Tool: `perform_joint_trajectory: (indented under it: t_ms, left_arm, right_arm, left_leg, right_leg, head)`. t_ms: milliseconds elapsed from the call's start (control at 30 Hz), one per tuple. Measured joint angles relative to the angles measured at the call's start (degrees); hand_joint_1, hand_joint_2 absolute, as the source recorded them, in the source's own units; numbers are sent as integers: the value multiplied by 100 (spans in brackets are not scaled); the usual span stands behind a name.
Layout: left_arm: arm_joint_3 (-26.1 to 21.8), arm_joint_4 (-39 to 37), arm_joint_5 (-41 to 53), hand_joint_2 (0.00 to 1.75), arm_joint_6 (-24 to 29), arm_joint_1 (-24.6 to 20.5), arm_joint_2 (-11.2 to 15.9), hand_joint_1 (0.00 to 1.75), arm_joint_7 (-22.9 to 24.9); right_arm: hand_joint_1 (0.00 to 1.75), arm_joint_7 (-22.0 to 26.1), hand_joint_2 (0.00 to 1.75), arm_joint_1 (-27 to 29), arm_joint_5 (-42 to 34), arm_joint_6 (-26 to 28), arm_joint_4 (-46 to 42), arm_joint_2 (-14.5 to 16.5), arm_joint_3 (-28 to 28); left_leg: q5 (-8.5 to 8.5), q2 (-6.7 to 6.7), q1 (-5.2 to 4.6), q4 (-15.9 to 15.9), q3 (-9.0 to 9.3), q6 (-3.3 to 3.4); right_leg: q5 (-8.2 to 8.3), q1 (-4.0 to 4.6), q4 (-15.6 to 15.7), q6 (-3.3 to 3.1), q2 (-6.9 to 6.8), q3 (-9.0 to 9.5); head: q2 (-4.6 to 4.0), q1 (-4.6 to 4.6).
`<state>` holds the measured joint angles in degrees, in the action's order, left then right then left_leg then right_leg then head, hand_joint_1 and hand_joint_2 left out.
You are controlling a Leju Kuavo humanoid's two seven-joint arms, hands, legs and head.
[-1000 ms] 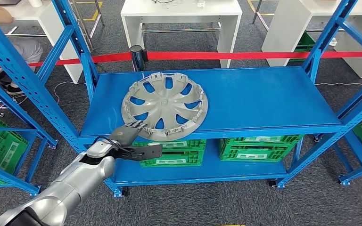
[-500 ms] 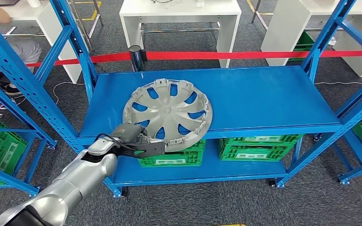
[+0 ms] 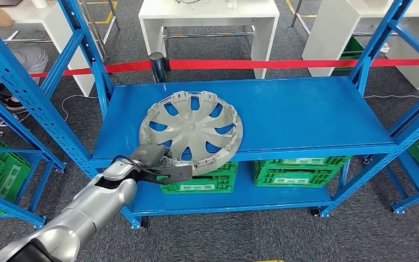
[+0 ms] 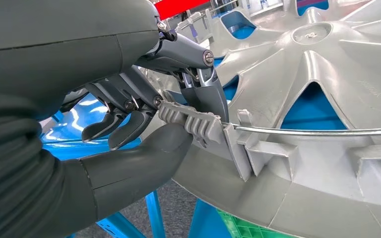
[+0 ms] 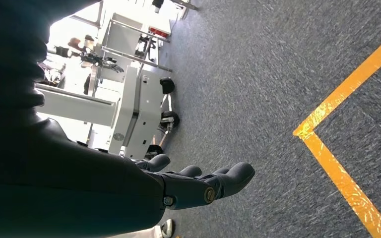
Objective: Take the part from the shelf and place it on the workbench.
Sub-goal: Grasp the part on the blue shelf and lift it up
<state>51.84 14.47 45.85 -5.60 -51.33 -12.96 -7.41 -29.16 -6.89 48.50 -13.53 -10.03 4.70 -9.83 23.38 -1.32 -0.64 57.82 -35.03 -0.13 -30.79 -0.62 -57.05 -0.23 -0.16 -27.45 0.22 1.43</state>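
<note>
Hubcap (image 3: 192,130) apparently tilted, underside up.

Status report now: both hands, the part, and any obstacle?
Left hand grips hubcap at near rim, on shelf. Right hand empty, fingers extended, hanging over floor. Nothing else on that shelf level.

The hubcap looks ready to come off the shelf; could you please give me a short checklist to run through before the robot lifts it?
1. Left hand grips the hubcap rim, thumb under, fingers over: ok.
2. Grip firm enough to carry it one-handed: cannot tell.
3. Hubcap's near edge overhangs the blue shelf front, free to pull: ok.
4. Nothing else lying on the shelf beside the hubcap: ok.
5. Right hand open, holding nothing, hanging over the floor: ok.
6. Workbench ready to receive it: cannot tell.
</note>
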Motion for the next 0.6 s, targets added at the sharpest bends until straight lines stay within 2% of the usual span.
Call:
perform_joint_trajectory:
  t_ms: [233, 400, 600]
  left_arm:
    - [-28, 0, -132, 175, 11, -5, -6, 175, 3]
    - [-288, 0, -543, 175, 27, 1, 40, 175, -2]
    - [-419, 0, -607, 175, 26, 10, 74, 175, -17]
  right_arm:
    - [0, -3, 175, 6, -8, -1, 0, 2, -15]
    - [0, 2, 175, 27, -13, 0, 0, 2, -72]
    - [0, 3, 175, 47, -13, 0, 0, 2, -96]
  left_leg:
    - [0, 0, 0, 0, 0, 0]
    - [0, 6, 0, 0, -1, 0]
    - [1, 7, 0, 0, -3, 0]
  right_leg:
    - [0, 0, 0, 0, 0, 0]
    - [0, 1, -1, 0, 6, -5]
    - [0, 1, -1, 0, 11, -8]
  head:
    - [0, -1]
    - [0, -1]
    - [0, -1]
